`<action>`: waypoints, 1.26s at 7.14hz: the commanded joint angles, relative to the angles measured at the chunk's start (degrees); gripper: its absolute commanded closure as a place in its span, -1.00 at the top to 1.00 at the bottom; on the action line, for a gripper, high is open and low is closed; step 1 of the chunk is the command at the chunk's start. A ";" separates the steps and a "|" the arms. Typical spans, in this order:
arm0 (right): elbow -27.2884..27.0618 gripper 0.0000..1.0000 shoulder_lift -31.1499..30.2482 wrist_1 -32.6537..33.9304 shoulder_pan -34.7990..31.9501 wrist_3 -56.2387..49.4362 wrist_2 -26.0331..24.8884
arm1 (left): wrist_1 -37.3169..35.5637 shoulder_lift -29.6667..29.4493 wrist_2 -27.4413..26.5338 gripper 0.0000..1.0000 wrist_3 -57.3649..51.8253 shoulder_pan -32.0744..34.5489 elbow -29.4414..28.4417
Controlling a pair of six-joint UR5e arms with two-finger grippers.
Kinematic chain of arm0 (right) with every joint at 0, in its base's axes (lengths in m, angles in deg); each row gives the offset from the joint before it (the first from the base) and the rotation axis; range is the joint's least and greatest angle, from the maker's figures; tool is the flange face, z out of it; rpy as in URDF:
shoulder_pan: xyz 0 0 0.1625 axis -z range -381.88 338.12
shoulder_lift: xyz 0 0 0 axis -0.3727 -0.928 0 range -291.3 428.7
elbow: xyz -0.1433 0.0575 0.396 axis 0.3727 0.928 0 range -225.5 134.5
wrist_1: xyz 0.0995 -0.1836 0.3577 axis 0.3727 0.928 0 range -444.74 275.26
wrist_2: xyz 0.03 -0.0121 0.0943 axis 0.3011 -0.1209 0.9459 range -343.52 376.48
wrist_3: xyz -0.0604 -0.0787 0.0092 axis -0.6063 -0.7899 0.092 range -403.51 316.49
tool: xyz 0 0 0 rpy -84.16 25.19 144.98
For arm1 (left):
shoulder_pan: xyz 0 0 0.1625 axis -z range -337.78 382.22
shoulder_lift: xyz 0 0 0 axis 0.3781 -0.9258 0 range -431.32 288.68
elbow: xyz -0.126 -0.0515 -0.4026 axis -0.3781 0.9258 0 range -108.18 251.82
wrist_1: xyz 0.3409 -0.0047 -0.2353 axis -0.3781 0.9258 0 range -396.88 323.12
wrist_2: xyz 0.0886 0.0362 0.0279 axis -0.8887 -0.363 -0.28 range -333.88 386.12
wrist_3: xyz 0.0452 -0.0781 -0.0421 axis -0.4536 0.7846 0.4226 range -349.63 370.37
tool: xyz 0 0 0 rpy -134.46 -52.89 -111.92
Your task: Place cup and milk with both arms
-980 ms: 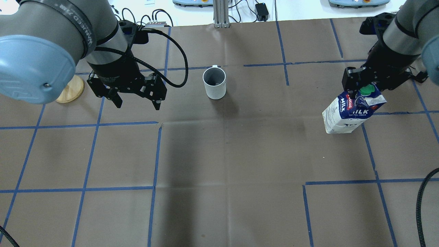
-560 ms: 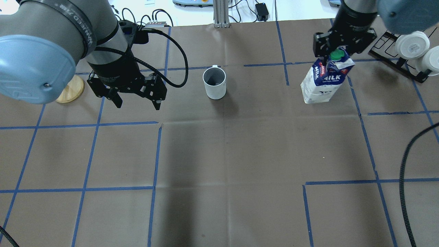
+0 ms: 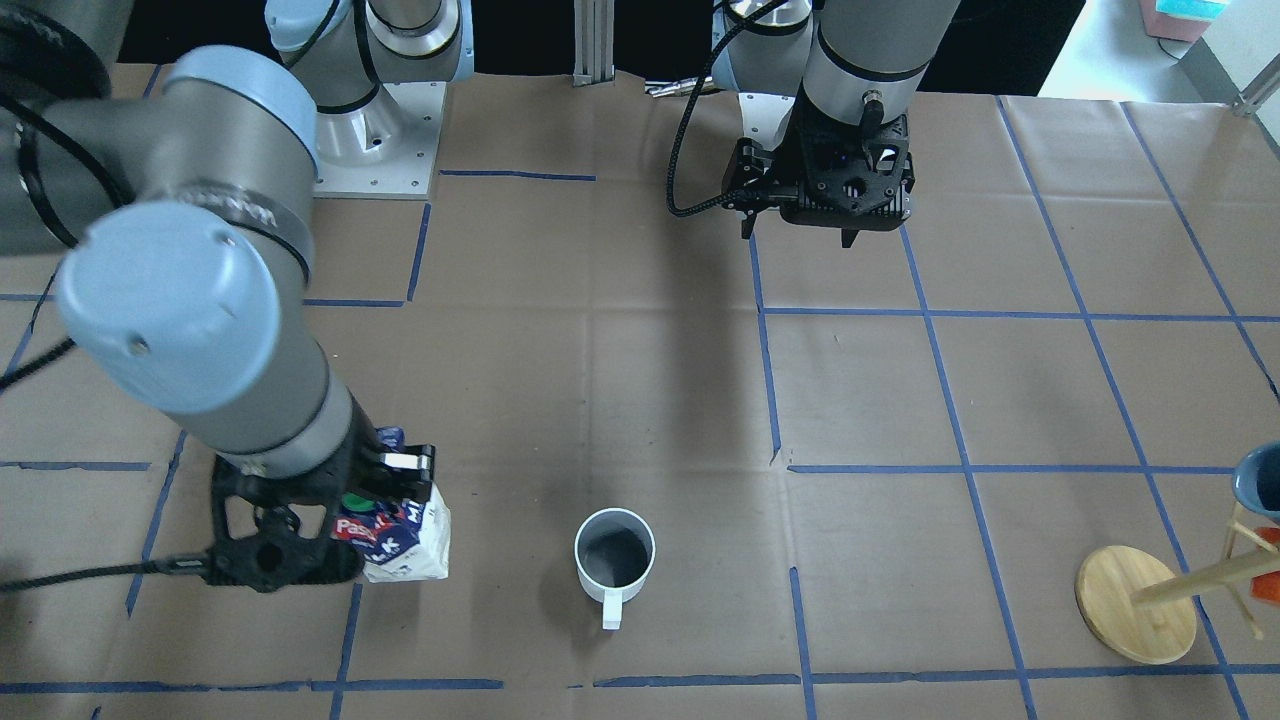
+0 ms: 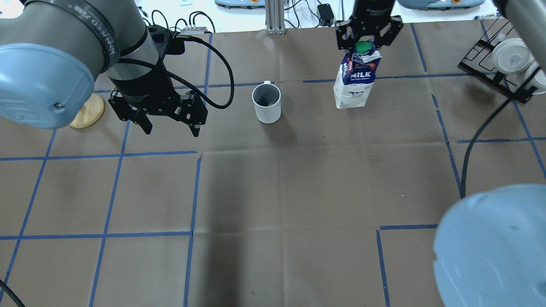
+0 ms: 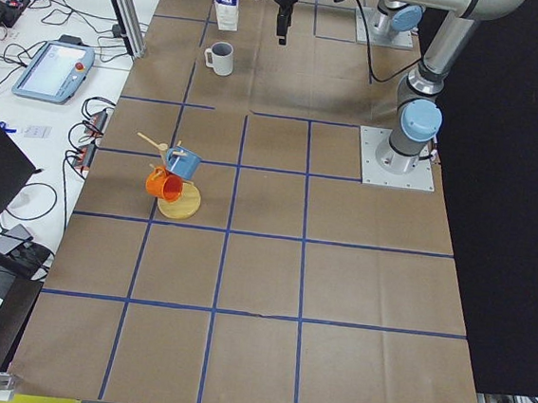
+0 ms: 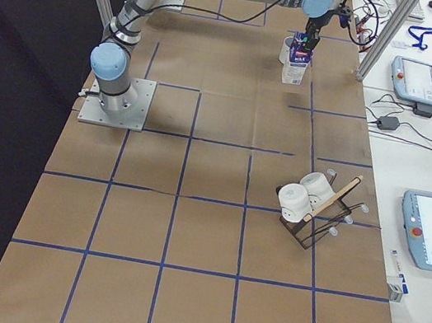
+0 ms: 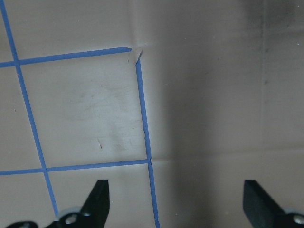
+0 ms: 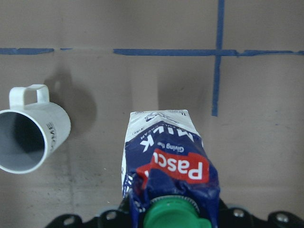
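Observation:
The white cup (image 4: 267,102) stands upright on the brown paper at the far middle, its handle pointing away from the robot; it also shows in the front view (image 3: 614,552) and the right wrist view (image 8: 31,137). My right gripper (image 4: 362,50) is shut on the gable top of the milk carton (image 4: 355,83), held upright just right of the cup, also seen from the front (image 3: 400,540) and from the right wrist (image 8: 166,161). I cannot tell whether its base touches the paper. My left gripper (image 4: 172,130) is open and empty, hovering left of the cup (image 7: 175,204).
A wooden mug tree (image 3: 1135,600) with a blue and an orange mug stands at the far left; its base shows in the overhead view (image 4: 87,111). A black rack with white cups (image 4: 512,55) is at the far right. My right elbow (image 4: 490,247) fills the overhead view's lower right.
My right arm has carried the milk carton from the right side leftward and farther away, to just right of the cup. The left arm and the cup have not moved.

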 commanded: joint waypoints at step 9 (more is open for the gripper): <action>4.17 0.99 6.80 -0.14 -4.55 10.73 2.59 | 0.00 0.03 0.00 0.99 0.00 0.05 0.09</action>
